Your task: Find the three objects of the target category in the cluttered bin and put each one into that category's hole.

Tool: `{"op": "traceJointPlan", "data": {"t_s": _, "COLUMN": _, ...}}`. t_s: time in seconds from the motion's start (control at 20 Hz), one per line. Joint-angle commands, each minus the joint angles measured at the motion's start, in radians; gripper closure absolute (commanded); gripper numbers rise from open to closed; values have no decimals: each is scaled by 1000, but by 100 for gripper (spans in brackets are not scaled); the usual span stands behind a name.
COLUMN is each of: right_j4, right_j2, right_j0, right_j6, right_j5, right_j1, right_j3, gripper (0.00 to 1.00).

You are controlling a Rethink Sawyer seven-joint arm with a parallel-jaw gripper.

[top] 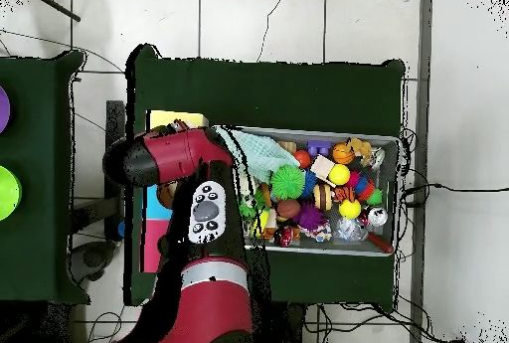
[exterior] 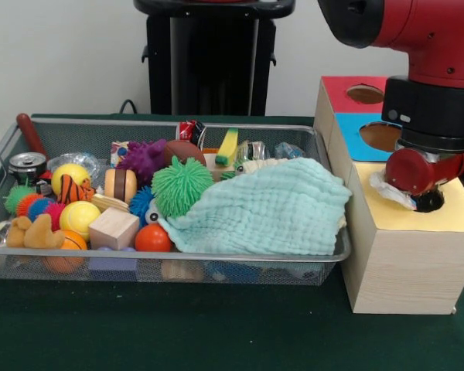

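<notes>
My gripper hangs low over the yellow section of the wooden sorting box, right of the bin. A crumpled white wrapper-like thing sticks out from under the red hand, just above the yellow top. The hand hides how the jaws stand. The box's red hole and blue hole lie behind it. The wire bin holds many toys, with a mint cloth spread over its right half. In the overhead view the arm covers most of the box and hides the gripper.
The bin's uncovered left half holds a green spiky ball, a purple spiky toy, yellow and orange balls, a wooden cube and a can. In the overhead view the bin lies right of the arm.
</notes>
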Motion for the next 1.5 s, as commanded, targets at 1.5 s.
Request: {"op": "traceJointPlan", "data": {"t_s": 1.5, "right_j4": 50, "right_j2": 54, "right_j0": -40, "right_j6": 92, "right_j5": 336, "right_j1": -203, "right_j3": 122, "gripper": 100}}
